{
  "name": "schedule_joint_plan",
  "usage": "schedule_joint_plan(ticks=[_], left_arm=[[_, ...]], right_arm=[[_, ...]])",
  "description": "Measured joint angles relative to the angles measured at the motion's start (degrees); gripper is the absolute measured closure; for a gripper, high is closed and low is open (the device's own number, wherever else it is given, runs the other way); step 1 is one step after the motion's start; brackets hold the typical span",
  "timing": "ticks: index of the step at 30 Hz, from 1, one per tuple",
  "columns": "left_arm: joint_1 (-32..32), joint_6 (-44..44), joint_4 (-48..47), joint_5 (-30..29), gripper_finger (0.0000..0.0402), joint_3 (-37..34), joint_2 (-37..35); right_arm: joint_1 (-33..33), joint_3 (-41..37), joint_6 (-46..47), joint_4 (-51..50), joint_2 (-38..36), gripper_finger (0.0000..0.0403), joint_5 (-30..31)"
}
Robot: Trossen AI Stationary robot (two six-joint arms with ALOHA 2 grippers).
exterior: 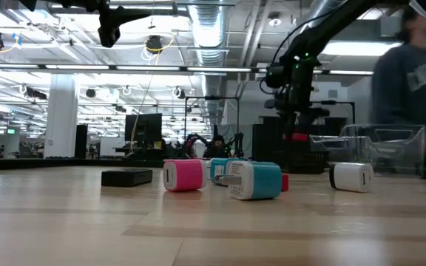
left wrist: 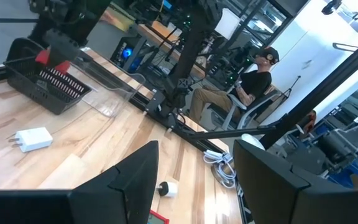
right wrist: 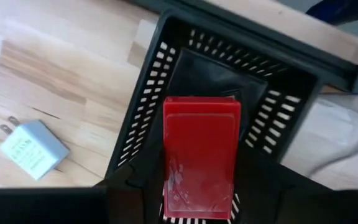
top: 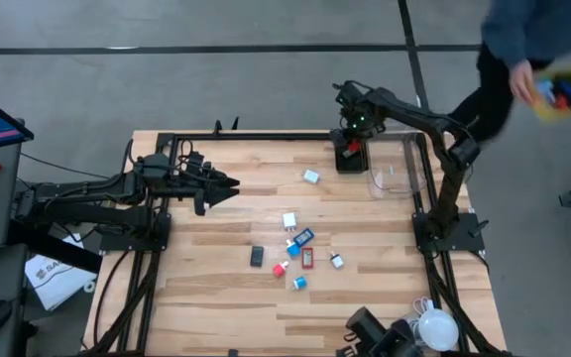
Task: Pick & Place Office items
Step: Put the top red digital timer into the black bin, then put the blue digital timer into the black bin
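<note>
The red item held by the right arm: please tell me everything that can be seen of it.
The red item is a flat, glossy rectangular piece, plastic by its look, with a raised lip along its far edge. The right gripper holds it, shut on its near end, directly above the small black slotted tray at the table's far side. Whether it touches the tray cannot be told.

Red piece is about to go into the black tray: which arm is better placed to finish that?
Right. The right gripper holds the red piece directly over the black tray; the left gripper hovers empty, well away across the table.
</note>
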Motion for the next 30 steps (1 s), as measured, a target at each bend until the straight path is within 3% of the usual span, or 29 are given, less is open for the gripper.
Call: schedule_joint_plan(ticks=[15, 25, 30], left_arm=[[-0.02, -0.38, 0.07, -0.07, 0.0198, 0.00, 0.00], [-0.02, -0.25, 0.04, -0.44, 0.0198, 0.00, 0.00], [-0.02, -0.23, 0.07, -0.98, 0.0198, 0.00, 0.00]], right_arm=[[0.36, 0.00, -2.44, -0.26, 4.29, 0.0252, 1.85], [0.28, 0.00, -4.85, -0.24, 4.25, 0.0193, 1.88], [0.35, 0.00, -6.03, -0.29, 3.58, 0.0181, 1.88]])
